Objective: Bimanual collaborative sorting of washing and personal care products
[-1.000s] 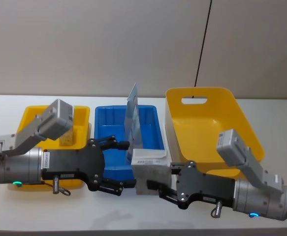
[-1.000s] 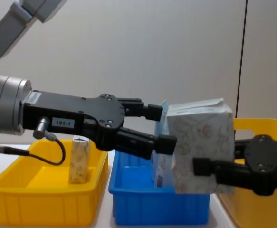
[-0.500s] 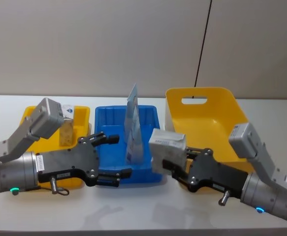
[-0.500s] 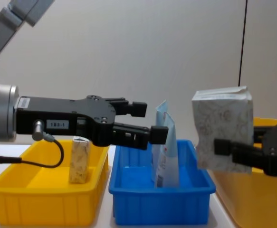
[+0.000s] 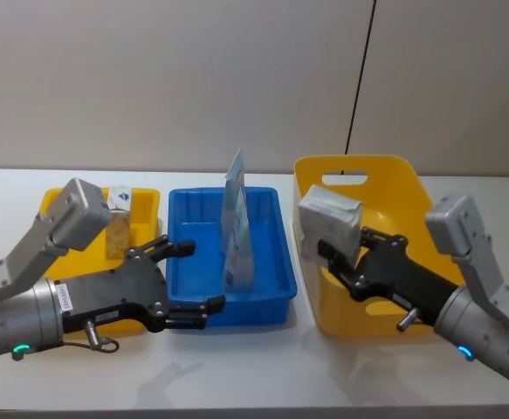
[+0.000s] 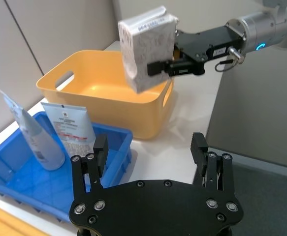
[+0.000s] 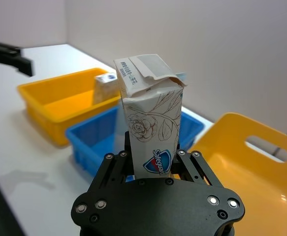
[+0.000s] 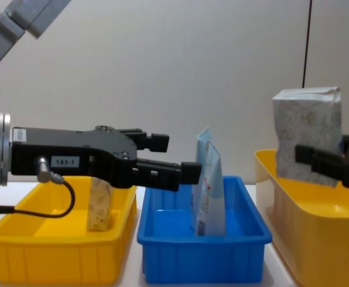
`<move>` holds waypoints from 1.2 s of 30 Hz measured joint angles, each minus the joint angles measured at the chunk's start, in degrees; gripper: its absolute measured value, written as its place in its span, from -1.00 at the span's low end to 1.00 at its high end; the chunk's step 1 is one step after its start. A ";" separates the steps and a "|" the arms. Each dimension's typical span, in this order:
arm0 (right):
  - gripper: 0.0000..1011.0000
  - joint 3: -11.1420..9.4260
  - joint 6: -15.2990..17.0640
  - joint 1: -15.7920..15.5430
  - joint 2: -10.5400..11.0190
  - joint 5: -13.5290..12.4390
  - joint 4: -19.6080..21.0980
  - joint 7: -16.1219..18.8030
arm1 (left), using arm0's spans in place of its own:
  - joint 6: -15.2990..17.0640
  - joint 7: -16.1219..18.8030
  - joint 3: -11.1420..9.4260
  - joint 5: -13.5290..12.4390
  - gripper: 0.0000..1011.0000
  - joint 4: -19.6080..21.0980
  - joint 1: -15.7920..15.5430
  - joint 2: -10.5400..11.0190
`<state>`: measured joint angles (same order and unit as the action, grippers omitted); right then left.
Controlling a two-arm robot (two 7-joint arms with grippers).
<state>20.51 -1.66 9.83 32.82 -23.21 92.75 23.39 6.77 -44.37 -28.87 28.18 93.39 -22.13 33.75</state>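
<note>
the right arm reaches in from the right edge with its forearm angled toward the centre. its right hand (image 5: 340, 249) is clamped on the lower part of the large beige flower-printed pack with a white top (image 5: 331, 216). the pack stands nearly upright in the air above the left side of the tall yellow plastic tub with a handle slot (image 5: 385, 196), its base about level with the tub's rim and clear of the tub's floor. the tub's inner walls behind and to the right of the pack are bare.

the left arm comes in low from the left edge, forearm close to level. its left hand (image 5: 197, 275) points right with the fingers spread wide and nothing between them. it hovers over the front left corner of the shallow blue plastic tray (image 5: 282, 240), near the tray's rim.

two tall flat light-blue pouches with white labels (image 5: 235, 231) stand upright in the middle of the blue tray, just beyond the left hand's fingertips and apart from them. the small tan speckled pack with a white top (image 5: 117, 229) stands upright in the shallow yellow plastic bin (image 5: 145, 201), behind the left arm. a broad strip of white worktop (image 5: 263, 367) lies bare in front of all three containers.
</note>
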 joint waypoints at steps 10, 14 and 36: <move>-0.33 -2.17 1.34 -0.18 -2.53 2.52 0.06 -7.59 | 1.73 2.85 -0.12 -0.61 0.98 1.74 0.70 0.81; -0.33 -2.86 2.36 -0.02 -3.60 3.60 -0.08 -10.48 | 1.99 3.28 -0.22 -0.71 0.98 1.98 0.75 0.93; -0.33 -5.16 12.89 4.73 -11.47 8.60 -5.04 -25.70 | 2.78 4.58 -0.50 -1.05 0.98 2.70 0.89 1.33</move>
<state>15.34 11.22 14.56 21.35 -14.61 87.71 -2.31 9.55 -39.80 -29.37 27.13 96.09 -21.23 35.08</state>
